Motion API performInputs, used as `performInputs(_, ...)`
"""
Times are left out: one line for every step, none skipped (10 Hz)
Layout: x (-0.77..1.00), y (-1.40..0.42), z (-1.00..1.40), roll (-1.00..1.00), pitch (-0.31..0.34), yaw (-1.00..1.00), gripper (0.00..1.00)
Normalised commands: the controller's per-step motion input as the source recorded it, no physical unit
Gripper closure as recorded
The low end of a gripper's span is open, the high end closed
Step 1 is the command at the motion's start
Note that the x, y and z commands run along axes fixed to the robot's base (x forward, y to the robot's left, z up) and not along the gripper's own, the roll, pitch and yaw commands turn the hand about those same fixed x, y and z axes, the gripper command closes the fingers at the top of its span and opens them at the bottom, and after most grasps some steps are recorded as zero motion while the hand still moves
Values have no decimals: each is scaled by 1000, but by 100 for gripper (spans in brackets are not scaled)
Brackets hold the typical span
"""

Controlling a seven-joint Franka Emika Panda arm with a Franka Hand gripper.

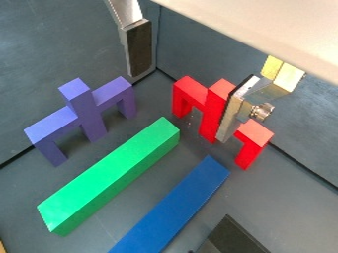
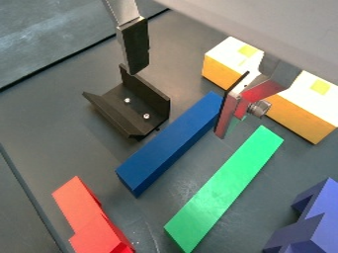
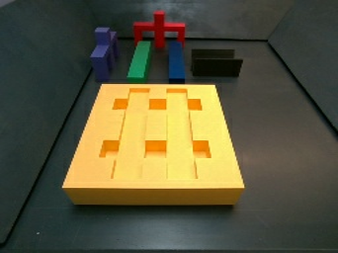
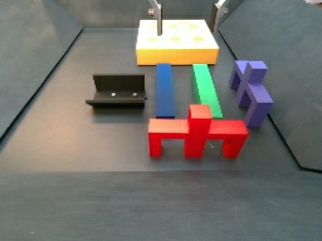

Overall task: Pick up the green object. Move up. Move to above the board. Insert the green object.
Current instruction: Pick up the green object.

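Note:
The green object [image 1: 109,177] is a long green bar lying flat on the floor between a blue bar [image 1: 179,211] and a purple piece [image 1: 82,111]. It also shows in the other wrist view [image 2: 227,189] and in both side views [image 3: 138,61] [image 4: 206,88]. The board [image 3: 158,143] is a large yellow-orange block with grooves and square holes, also seen in a side view [image 4: 176,40]. My gripper [image 1: 183,99] hangs well above the pieces, open and empty; in a side view [image 4: 189,8] only its fingertips [image 4: 156,11] show, at the frame's edge over the board.
A red piece [image 4: 198,135] stands at the bars' end away from the board. The blue bar [image 4: 164,88] lies beside the green bar, the purple piece [image 4: 251,89] on its other side. The fixture [image 4: 116,92] stands beyond the blue bar. Dark walls enclose the floor.

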Motion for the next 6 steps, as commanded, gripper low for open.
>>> performInputs(0, 0, 0, 0, -9, 0, 0)
performInputs(43, -6, -86, -43, -46, 0, 0)
performInputs(60, -246, -220, -51, -116, 0, 0)
performInputs(29, -577, -483, 0, -201, 0, 0)
performInputs(-100, -566, -694, 10, -273, 0, 0)
performInputs(-269, -400, -720, 0, -261, 0, 0)
